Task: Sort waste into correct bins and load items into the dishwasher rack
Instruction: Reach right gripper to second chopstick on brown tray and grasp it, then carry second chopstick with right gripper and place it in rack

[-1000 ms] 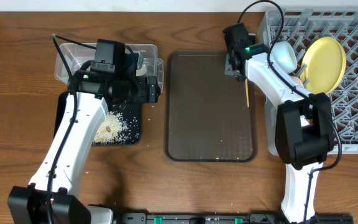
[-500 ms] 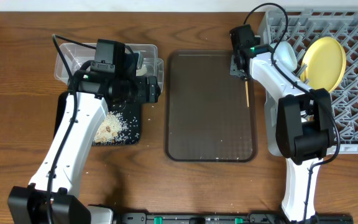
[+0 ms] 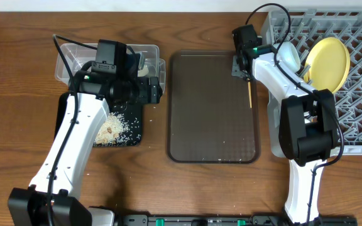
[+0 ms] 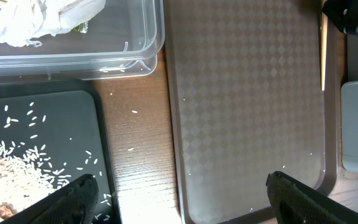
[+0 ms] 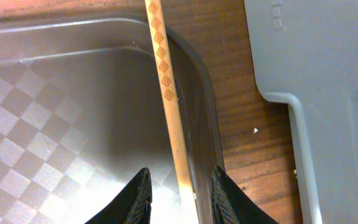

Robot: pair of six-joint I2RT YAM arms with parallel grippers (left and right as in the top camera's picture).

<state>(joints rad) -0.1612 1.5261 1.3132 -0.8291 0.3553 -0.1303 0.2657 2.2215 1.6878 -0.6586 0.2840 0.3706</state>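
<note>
One thin wooden chopstick (image 3: 250,94) lies along the right rim of the dark brown serving tray (image 3: 212,107). My right gripper (image 3: 243,68) hovers over its far end. In the right wrist view the chopstick (image 5: 166,87) runs between the fingers of the right gripper (image 5: 182,196), with small gaps on both sides, so it is narrowly open. My left gripper (image 4: 182,199) stands wide open over the gap between the black tray (image 4: 42,124) and the serving tray. White rice (image 3: 115,129) lies scattered in the black tray. The clear tub (image 3: 68,59) holds crumpled waste (image 4: 42,15).
The grey dishwasher rack (image 3: 357,94) fills the right side, holding the yellow plate (image 3: 327,63) upright and a pale bowl (image 3: 286,55). Its grey base (image 5: 328,93) lies just right of the chopstick. A few rice grains (image 4: 133,112) dot the wood.
My right gripper shifted slightly right toward the rack, staying over the chopstick. The chopstick and the left arm have not moved.
</note>
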